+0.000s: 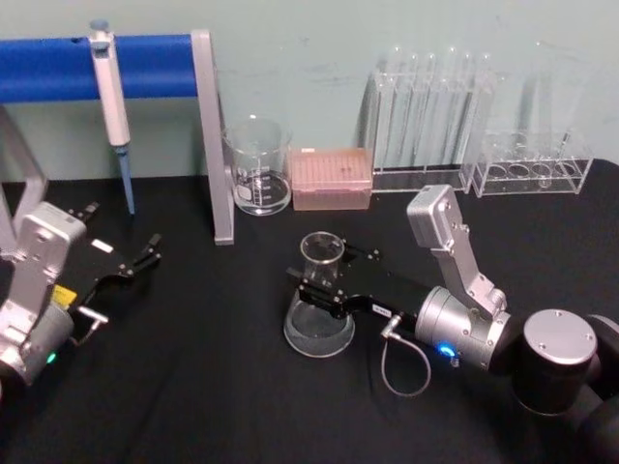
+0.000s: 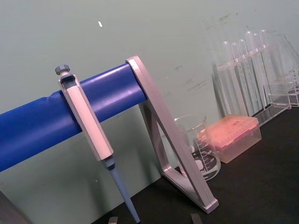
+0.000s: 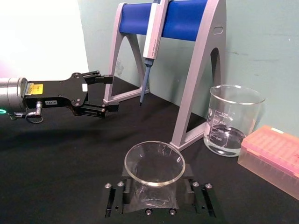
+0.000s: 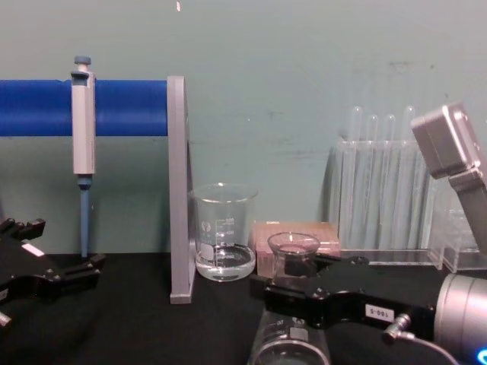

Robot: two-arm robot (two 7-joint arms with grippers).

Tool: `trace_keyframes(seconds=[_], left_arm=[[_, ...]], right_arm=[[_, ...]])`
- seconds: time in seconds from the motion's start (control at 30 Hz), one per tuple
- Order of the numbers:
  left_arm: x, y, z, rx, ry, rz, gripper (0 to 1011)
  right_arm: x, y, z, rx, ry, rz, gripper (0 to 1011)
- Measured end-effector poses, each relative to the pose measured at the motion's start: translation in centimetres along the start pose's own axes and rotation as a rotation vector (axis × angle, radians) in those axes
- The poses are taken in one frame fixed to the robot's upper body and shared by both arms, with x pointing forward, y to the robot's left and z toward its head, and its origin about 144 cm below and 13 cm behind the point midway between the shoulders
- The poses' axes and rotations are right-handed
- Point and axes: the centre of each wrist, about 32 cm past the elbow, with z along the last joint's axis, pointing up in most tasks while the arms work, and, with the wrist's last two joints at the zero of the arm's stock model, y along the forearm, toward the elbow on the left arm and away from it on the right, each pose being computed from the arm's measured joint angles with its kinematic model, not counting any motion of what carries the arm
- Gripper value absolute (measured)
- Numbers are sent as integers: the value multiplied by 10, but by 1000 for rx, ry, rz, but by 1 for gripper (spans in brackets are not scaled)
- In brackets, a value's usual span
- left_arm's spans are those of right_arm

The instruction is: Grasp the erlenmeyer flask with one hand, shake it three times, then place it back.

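Observation:
The erlenmeyer flask [image 1: 318, 324] stands upright on the black table, clear glass with a little liquid in its base. My right gripper [image 1: 325, 275], the hand with the silver wrist, reaches in from the right, and its two black fingers are opening around the flask's neck just under the flared rim. In the right wrist view the flask's rim [image 3: 154, 163] sits between the two fingers [image 3: 115, 198]. The chest view shows the flask's mouth [image 4: 294, 245] rising above the black gripper [image 4: 297, 295]. My left gripper [image 1: 145, 253] rests open at the left of the table, apart from the flask.
A glass beaker [image 1: 259, 166] and a pink tip box [image 1: 332, 178] stand behind the flask. A blue-barred stand [image 1: 215, 135] holds a pipette [image 1: 110, 101] at the back left. Test tube racks [image 1: 430, 121] line the back right.

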Motion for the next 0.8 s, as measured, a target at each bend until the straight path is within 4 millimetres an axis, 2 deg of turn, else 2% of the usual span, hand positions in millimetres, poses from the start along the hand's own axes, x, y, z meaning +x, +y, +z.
trace_keyframes(seconds=[0.03,0.13,0.43,0.8], left_arm=[[0,0,0,0,0,0,1001],[0,0,0,0,0,0,1001],[0,0,0,0,0,0,1001],[0,0,0,0,0,0,1001]], right_arm=[[0,0,0,0,0,0,656],[0,0,0,0,0,0,758],[0,0,0,2,0,1,993],[0,0,0,3,1,2,1000]])
